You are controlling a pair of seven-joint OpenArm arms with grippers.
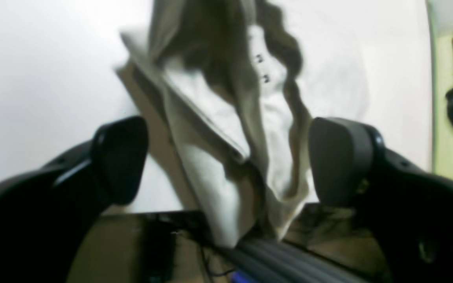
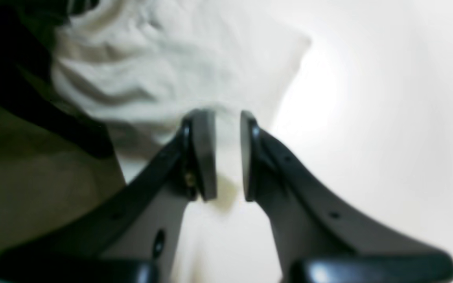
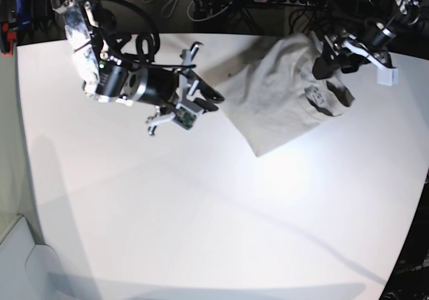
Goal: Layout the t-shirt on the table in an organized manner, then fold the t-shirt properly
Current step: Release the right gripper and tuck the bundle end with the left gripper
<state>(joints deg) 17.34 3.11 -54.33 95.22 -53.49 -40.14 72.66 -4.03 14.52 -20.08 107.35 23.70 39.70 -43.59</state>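
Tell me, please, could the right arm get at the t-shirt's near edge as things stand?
Probably yes: the right gripper hangs beside the t-shirt, fingers barely parted, and nothing lies between them on the table.

Base view: high overhead, looking down on the whole large white worktop. Left wrist view: close behind its black gripper, facing the crumpled grey-beige cotton t-shirt. Right wrist view: close behind its gripper, likewise. Shared by all: t-shirt, worktop.
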